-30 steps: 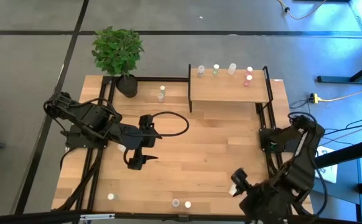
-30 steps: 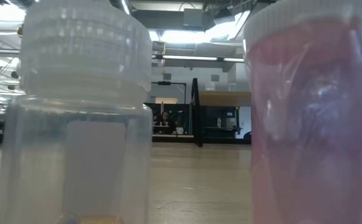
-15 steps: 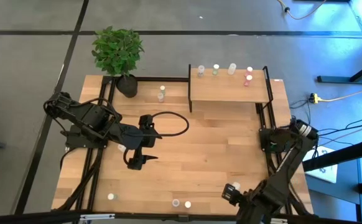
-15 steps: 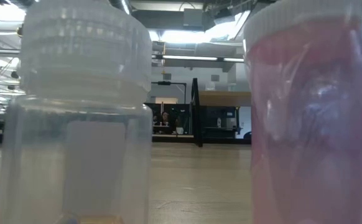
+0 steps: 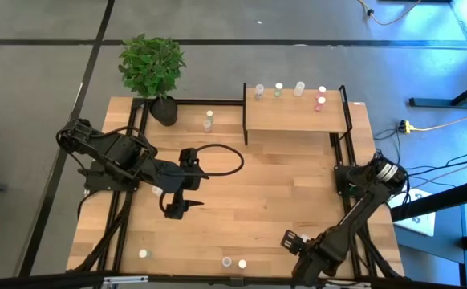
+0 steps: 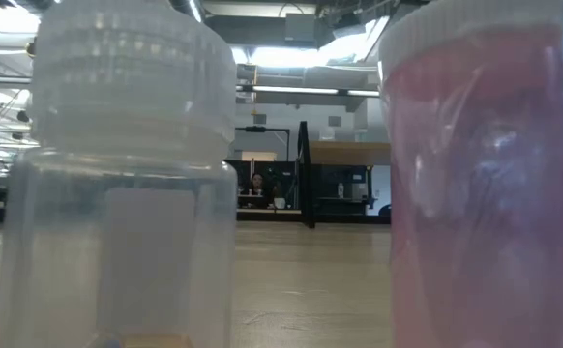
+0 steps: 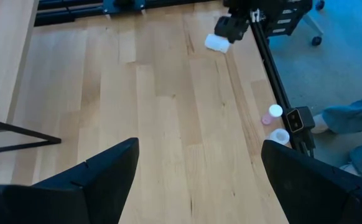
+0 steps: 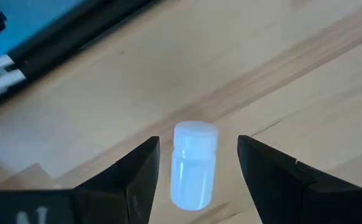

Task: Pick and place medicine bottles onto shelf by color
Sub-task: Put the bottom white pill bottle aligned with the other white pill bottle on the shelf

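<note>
A tiny translucent medicine bottle (image 8: 191,171) with a pale cap lies on its side on the tabletop near the front right, also seen as a white bottle (image 7: 217,42) in the left wrist view. My right gripper (image 8: 198,142) points down over it, open, one finger on each side and a gap to both. My left gripper (image 5: 179,212) hangs open over the table's left middle, holding nothing. The light-wood shelf (image 5: 294,119) stands at the far right with several bottles along its back edge.
Two bottles (image 5: 235,262) stand at the table's near edge, a white-capped one (image 6: 127,174) and a pink one (image 6: 485,174) right in front of the low camera. Another (image 5: 144,254) stands at the near left, two (image 5: 209,120) at the back. A potted plant (image 5: 153,68) stands far left.
My right gripper has come down toward the table near the front right, drifting slightly toward the left edge and rolling about its own axis, until its open fingers stand on either side of the lying bottle. The fingers have kept the same gap.
</note>
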Robot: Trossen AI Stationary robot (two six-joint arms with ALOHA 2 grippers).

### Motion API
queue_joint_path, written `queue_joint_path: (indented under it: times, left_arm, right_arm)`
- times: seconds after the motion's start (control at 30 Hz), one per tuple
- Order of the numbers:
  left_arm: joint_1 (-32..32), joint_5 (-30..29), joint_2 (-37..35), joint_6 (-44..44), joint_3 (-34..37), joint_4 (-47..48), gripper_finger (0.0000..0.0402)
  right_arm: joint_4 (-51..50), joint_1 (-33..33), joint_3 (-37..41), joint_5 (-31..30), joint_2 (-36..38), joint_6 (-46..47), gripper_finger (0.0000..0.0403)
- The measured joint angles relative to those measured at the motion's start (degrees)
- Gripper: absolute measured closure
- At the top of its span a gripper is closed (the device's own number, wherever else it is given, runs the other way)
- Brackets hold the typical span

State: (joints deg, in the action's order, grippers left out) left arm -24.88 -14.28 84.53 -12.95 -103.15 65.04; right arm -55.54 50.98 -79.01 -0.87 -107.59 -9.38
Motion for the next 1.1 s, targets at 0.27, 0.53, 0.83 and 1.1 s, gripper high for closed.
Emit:
queue_joint_path:
  times: [0.27, 0.53, 0.83, 1.1]
  left_arm:
    - [-0.01, 0.0, 0.0, 0.02, 0.0, 0.0, 0.0067]
    - [0.0, 0.0, 0.0, 0.02, 0.0, 0.0, 0.0067]
    - [0.0, 0.0, 0.0, 0.02, 0.0, 0.0, 0.0067]
    - [-0.01, 0.0, 0.0, -0.04, 0.0, 0.0, 0.0067]
  right_arm:
    - [5.92, 0.02, 6.28, 2.54, 0.0, -0.25, 0.0185]
    - [7.96, 0.02, 8.18, 2.52, 0.0, -0.22, 0.0185]
    - [3.52, 0.02, 5.53, 2.5, 0.0, -3.1, 0.0185]
    - [-3.1, 0.58, -6.16, 2.96, 0.04, 21.7, 0.0185]
